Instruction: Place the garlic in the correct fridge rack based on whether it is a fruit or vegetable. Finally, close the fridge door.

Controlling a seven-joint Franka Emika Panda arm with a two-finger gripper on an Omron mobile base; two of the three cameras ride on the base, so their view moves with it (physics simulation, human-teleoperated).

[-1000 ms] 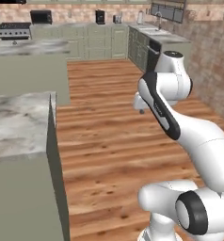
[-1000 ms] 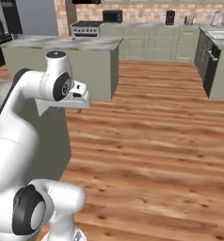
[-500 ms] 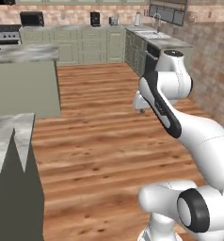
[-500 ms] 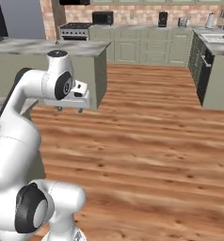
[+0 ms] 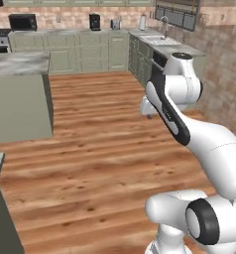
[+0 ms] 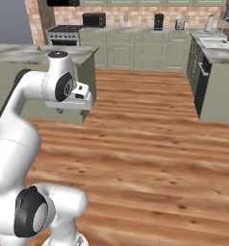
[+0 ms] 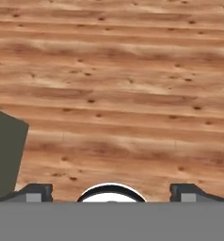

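Our end effector hangs spread wide, holding nothing, dark blocky fingertips over glossy knotted wooden floor planks. We cannot tell where the garlic lies. Grey-green island cabinet wears veined marble.

Below the claw, whose fingers stand wide apart with nothing between them, bare wood floor spreads out with free room ahead and to the right. The nearest obstacle is the green island desk, just off to the claw's left. Farther ahead, well apart from the claw, cabinets line the back wall, and a sink desk stands to the right.
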